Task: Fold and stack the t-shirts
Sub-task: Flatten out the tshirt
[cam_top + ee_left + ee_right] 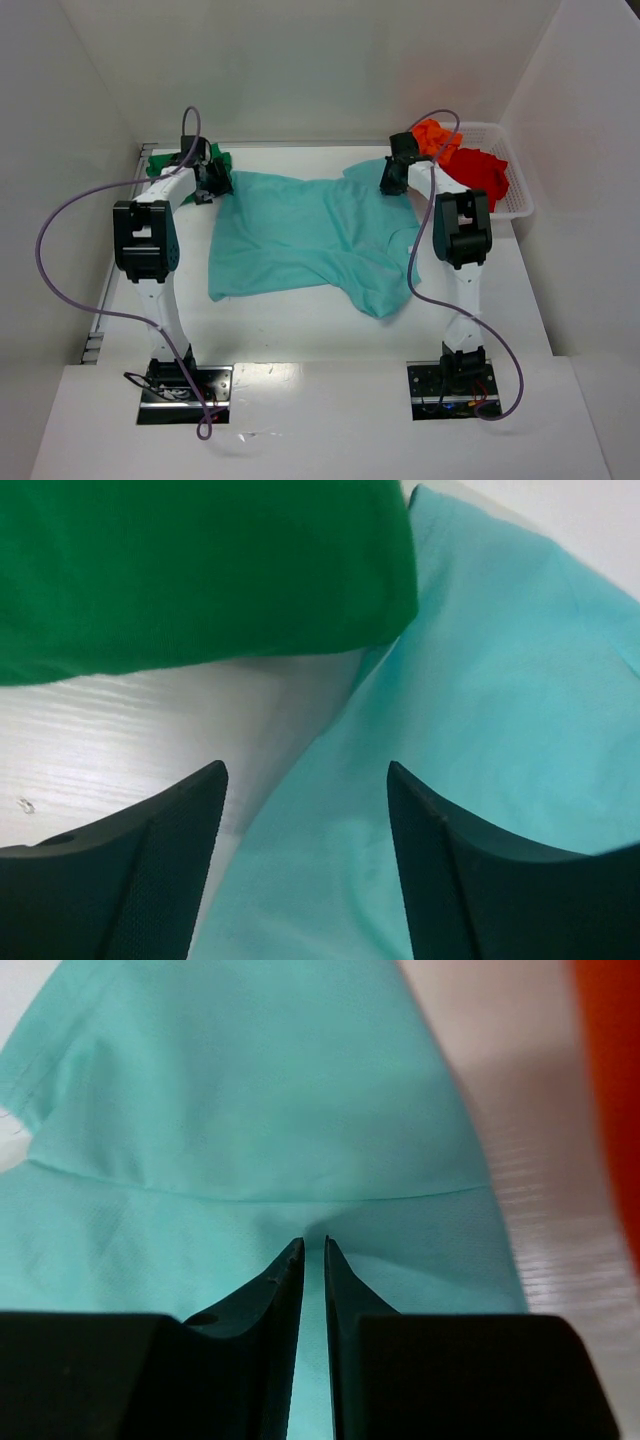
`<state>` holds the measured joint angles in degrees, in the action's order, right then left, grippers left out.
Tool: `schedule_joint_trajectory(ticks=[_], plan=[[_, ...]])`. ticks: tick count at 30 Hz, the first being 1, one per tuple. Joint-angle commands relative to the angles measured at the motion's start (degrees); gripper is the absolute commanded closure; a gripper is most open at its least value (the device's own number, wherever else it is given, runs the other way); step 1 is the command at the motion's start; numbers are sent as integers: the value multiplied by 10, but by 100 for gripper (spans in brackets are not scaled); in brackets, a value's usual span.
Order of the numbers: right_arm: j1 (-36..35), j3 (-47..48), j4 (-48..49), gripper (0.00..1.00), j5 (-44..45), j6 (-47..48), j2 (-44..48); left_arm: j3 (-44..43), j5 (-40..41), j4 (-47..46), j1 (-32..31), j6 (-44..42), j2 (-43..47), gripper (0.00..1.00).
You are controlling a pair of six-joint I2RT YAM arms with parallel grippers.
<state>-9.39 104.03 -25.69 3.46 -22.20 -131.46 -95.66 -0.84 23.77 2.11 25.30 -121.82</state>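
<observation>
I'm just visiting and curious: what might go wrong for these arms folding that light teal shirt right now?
The right pincer seems to pinch just a thin fold of the light teal cloth t-shirt, so it could slip out. The left pincer, open, sits close to the dark green cloth t-shirt and might snag it too.

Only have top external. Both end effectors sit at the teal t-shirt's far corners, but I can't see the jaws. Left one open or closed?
Observer: Left end effector is open, jaws wide apart, gripping nothing. The light teal t-shirt has its edge right below it.
Operator: And the right?
Observer: Right end effector has its jaws nearly together over the shirt, with just a thin slit and teal showing through it. Can't confirm a pinch.
</observation>
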Motion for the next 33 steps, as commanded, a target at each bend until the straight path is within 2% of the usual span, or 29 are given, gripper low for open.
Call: schedule_joint_trajectory(ticks=[1,4,6,8,9,10,11,13,15,17,18,23,28,30,33], plan=[[-18,30,24,81,-38,5,0,27,8,-5,0,-4,22,26],[-31,36,19,80,-33,5,-6,41,-9,-5,0,-4,17,26],[-38,36,13,73,-26,10,-6,41,-21,0,0,-10,17,26],[-43,36,13,65,-18,10,-6,51,-21,0,0,-10,11,26],[-43,30,13,55,-18,10,-6,51,-21,0,0,-10,11,26],[-43,22,13,51,-18,10,0,51,-21,0,0,-10,4,26],[-43,21,13,44,-13,5,6,57,-21,0,0,-15,4,30],[-43,6,19,37,-13,5,11,57,-34,0,0,-15,-1,40],[-43,-1,24,34,-13,5,11,57,-40,-5,0,-15,-7,49],[-43,-6,24,31,-13,0,16,57,-46,-10,0,-15,-12,64],[-43,-6,24,31,-13,0,16,57,-52,-15,0,-10,-12,75],[-43,-29,30,30,-13,-11,37,27,-76,-15,0,-10,-18,100],[-43,-79,30,30,-13,-11,90,-2,-59,-15,0,-4,12,100],[-43,-109,44,29,-13,-16,126,-22,3,-15,0,-19,47,100],[-43,-145,56,28,-13,-22,170,-62,32,6,17,-35,68,100]])
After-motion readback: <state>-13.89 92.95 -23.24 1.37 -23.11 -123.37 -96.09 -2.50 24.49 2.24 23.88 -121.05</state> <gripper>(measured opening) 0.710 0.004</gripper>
